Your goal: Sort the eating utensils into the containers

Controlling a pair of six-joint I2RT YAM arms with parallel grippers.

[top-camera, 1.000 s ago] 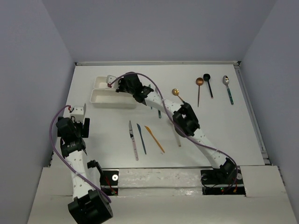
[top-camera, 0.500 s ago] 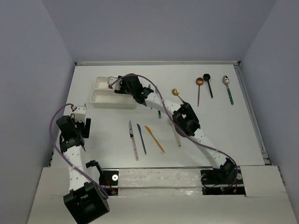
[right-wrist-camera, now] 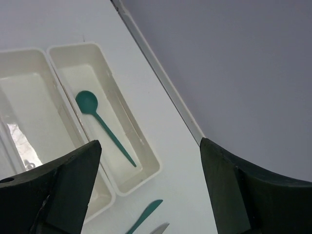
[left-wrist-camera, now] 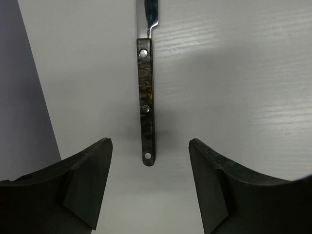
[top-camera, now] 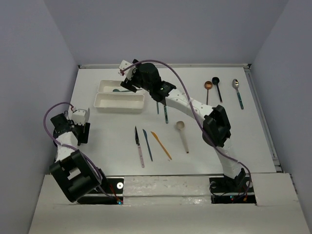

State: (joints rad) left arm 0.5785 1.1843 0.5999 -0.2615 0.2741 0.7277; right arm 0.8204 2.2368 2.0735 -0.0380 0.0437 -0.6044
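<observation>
Lower the left tool (left-wrist-camera: 150, 148), now spread wide and empty, straight onto the knife (left-wrist-camera: 146, 107) lying between its jaws, handle end nearest. Close across the narrow flat handle rather than the polished steel blade ahead. Expect dark mottled scales with three bright rivets, thin against the faintly grained white table (left-wrist-camera: 234, 73), so reach low to catch it. Hold the right tool (right-wrist-camera: 148, 163), likewise gaping and carrying nothing, above the glossy white plastic containers (right-wrist-camera: 138, 131). Note the slim matte teal spoon (right-wrist-camera: 105, 129), round-bowled, lying beneath it in the tray nearer its right finger.
</observation>
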